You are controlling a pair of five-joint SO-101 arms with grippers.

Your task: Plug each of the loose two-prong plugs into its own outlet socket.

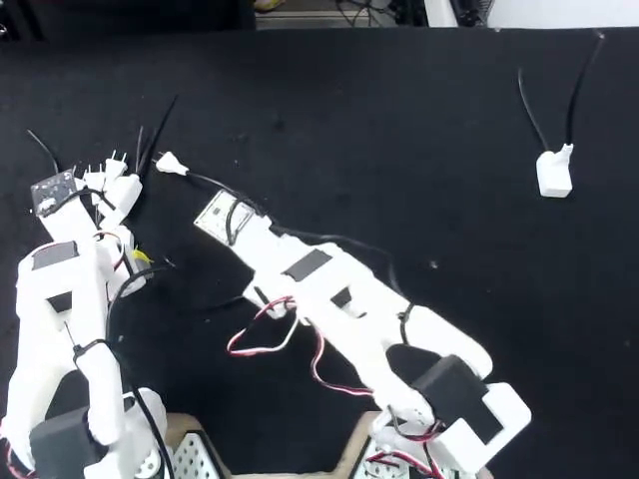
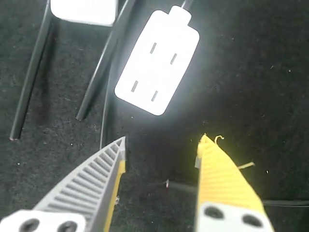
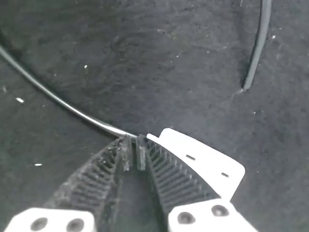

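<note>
A white socket block [image 2: 157,63] with two pairs of slots lies on the black cloth just ahead of my left gripper [image 2: 161,150], which is open and empty. Another white piece [image 2: 84,9] lies beyond it. Seen from above, the left gripper [image 1: 118,203] sits at the far left by small white plugs [image 1: 108,172]. My right gripper [image 3: 134,145] is shut, its tips pinching a thin black cable [image 3: 63,104] where it meets a white slotted block [image 3: 203,159]. From above, that gripper [image 1: 226,218] is left of centre, with a white plug [image 1: 170,163] on a cable nearby.
A white socket with a plug and two black cables [image 1: 554,172] sits at the far right. Loose black cables [image 2: 34,72] lie beside the left socket block, and another cable end [image 3: 256,48] lies beyond the right gripper. Red and white arm wires [image 1: 275,334] hang near the front.
</note>
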